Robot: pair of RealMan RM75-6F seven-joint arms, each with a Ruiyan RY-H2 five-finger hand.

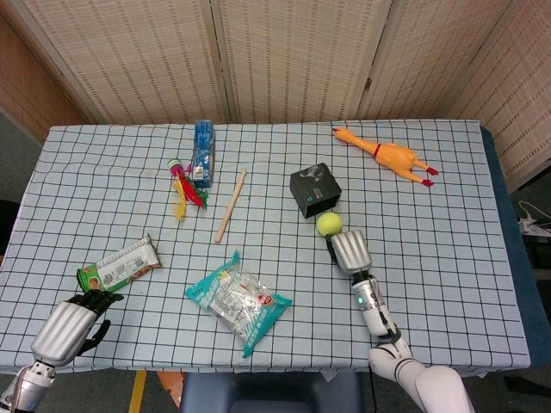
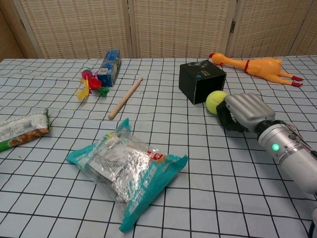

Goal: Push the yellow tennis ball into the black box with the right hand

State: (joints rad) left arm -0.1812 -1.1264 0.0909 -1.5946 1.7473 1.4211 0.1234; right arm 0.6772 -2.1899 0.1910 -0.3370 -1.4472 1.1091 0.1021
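Yellow tennis ball [image 2: 215, 101] just beside the black box [image 2: 201, 81], right robot hand [image 2: 241, 112] against it, fingers curled, holding nothing

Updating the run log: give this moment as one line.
right hand: behind tennis ball, pushing | ball: close to black box | left hand: idle

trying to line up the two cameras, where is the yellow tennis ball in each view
Head view: the yellow tennis ball lies right of centre, just below the black box and above the right robot hand.
Chest view: the ball is right of centre, at the box's lower right corner.
Shared landmark: the black box.
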